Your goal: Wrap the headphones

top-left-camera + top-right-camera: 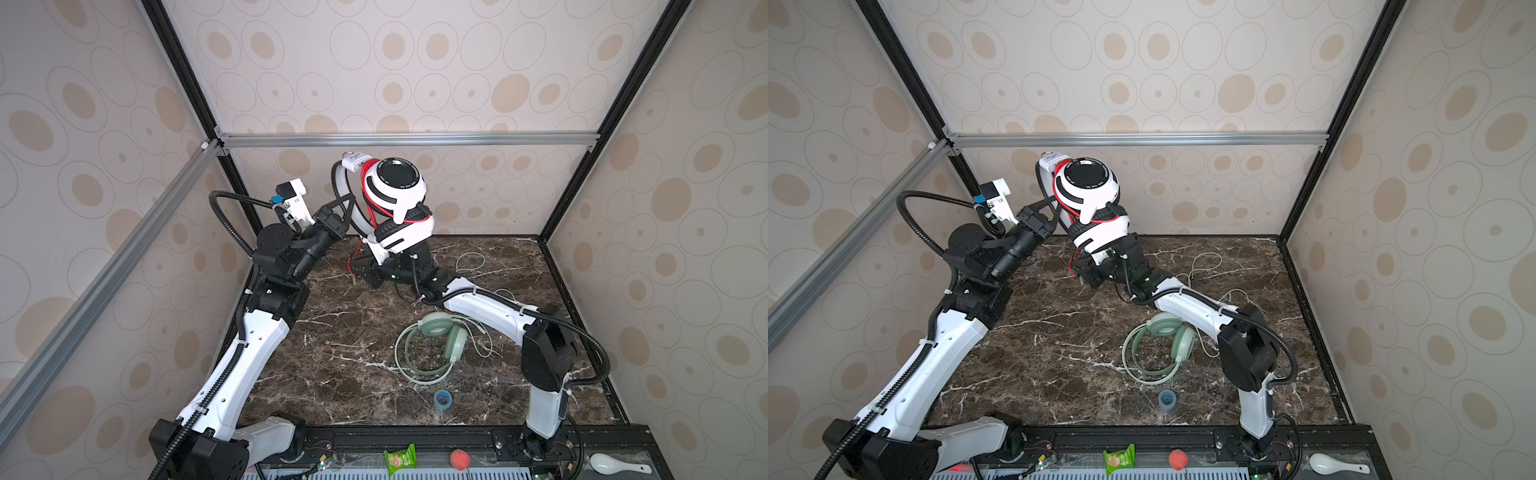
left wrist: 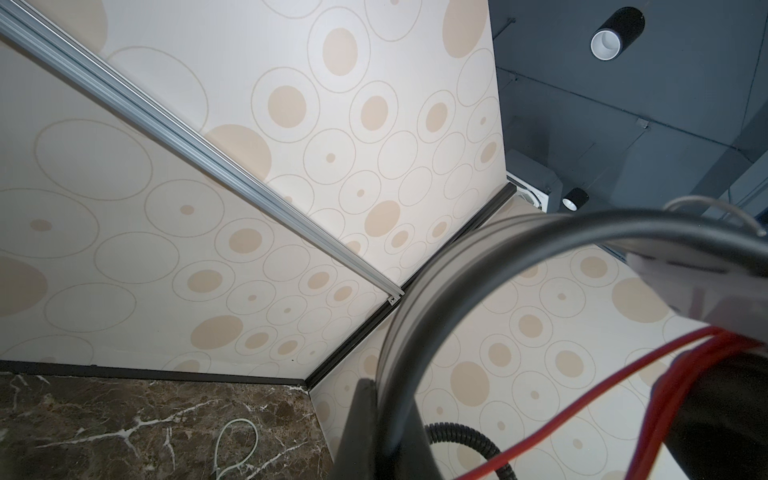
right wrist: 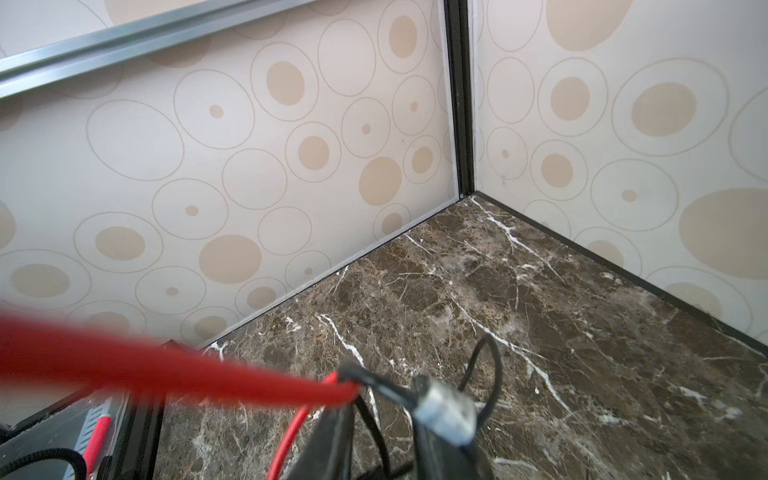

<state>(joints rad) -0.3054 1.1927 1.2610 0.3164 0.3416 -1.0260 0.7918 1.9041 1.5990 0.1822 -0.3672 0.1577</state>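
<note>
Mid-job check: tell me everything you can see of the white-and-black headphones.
The white-and-black headphones are held up off the table, toward the rear. Their glossy white plastic cups, with black faces and black cushions, sit one above the other. The left gripper has its jaws shut on the black-lined headband, which carries a white tag. The thin red cable loops around them several times. Its tail hangs toward the right gripper; grip unclear.

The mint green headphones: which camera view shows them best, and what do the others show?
The top views: in both, the mint green headphones lie in plain sight, headband and cups together. The left wrist view catches only a loop of pale cable, likely theirs; the right wrist view shows nothing of them.
</note>
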